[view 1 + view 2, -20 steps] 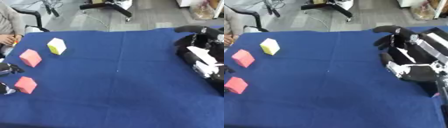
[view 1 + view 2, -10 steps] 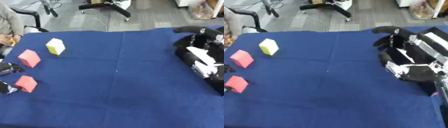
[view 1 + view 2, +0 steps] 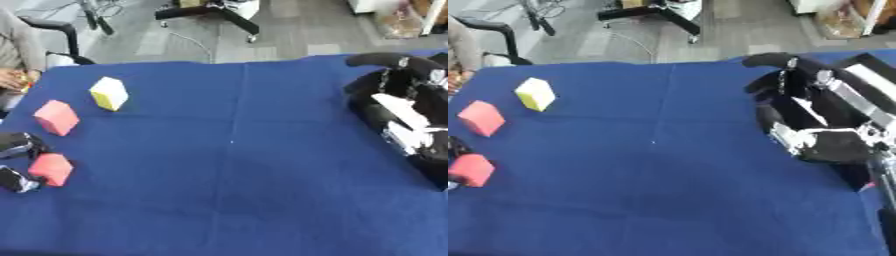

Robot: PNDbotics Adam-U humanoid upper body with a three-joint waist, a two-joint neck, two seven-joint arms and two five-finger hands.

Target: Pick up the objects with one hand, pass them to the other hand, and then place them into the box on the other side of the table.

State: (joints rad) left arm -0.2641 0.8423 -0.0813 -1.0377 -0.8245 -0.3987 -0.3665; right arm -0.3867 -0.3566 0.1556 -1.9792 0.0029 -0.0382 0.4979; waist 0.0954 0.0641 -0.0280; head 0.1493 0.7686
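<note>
Three blocks lie on the left part of the blue table (image 3: 236,165): a yellow block (image 3: 108,93) farthest back, a pink block (image 3: 57,117) nearer, and a red block (image 3: 51,169) nearest the left edge. My left hand (image 3: 17,145) shows only as dark fingers at the left edge. They are spread apart, one just above and one just below the red block's left side, and the block rests on the cloth. My right hand (image 3: 811,117) hovers over the table's right side, fingers relaxed and holding nothing. A black box with a white top is in view, partly hidden by my right hand.
Beyond the table's far edge is grey floor with a black chair base (image 3: 210,9) and cables. The table's right edge runs under my right arm (image 3: 868,95).
</note>
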